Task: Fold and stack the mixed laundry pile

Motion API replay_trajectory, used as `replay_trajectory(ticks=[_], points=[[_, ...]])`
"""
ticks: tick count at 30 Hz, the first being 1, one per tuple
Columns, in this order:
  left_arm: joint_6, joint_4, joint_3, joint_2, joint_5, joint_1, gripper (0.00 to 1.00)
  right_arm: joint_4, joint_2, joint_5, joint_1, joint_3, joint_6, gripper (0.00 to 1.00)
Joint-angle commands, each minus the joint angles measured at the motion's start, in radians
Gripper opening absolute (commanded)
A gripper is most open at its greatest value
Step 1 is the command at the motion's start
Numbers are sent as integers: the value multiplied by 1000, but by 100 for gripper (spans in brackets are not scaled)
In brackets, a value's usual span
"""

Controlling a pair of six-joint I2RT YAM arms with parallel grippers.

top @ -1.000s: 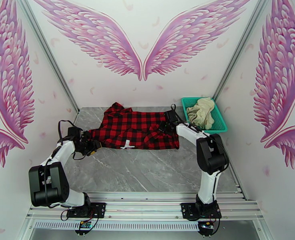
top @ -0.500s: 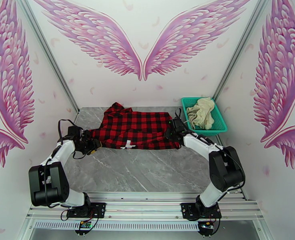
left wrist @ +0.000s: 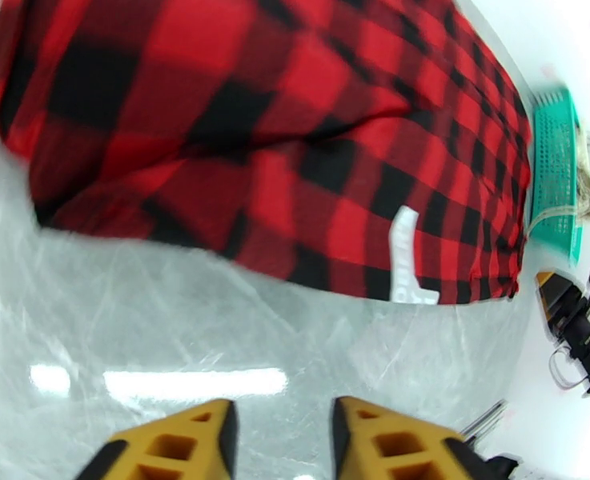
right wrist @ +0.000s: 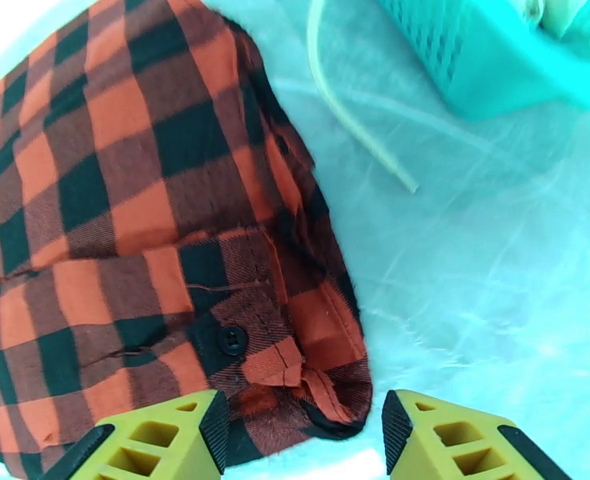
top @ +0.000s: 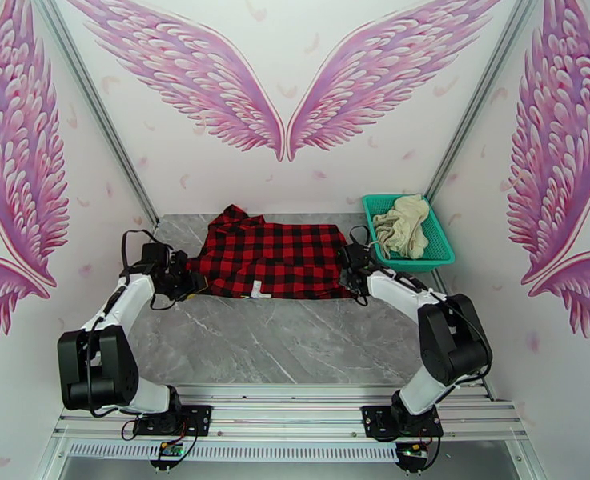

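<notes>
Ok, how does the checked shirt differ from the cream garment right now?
The checked shirt is red-and-black plaid; the cream garment is plain. The shirt lies spread out on the table; the cream garment sits bunched in the teal basket. The shirt covers far more area than the cream garment. Both are soft cloth.

A staged test booth: wing-painted walls (top: 282,74), marble-look tabletop (top: 295,338).

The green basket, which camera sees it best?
The top camera: it shows the whole basket with the cream cloth inside. The left wrist camera catches the basket small and edge-on at the right side. The right wrist camera cuts the basket off at a corner.
</notes>
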Motion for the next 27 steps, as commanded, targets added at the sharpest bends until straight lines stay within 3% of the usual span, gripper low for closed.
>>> replay_trajectory(ticks=[1,9,11,22,27], points=[[21,50,102,79,-35,-63,22,-105,17,-107,18,110,-60,56],[52,79,370,426,-157,-90,0,-127,283,-215,69,317,-42,50],[52,58,400,478,-187,-78,0,-144,339,-211,61,343,-31,48],[-46,131,144,480,-283,50,0,-179,394,-105,-14,245,-23,45],[-61,159,87,437,-268,81,0,-206,404,-79,-15,266,-50,47]])
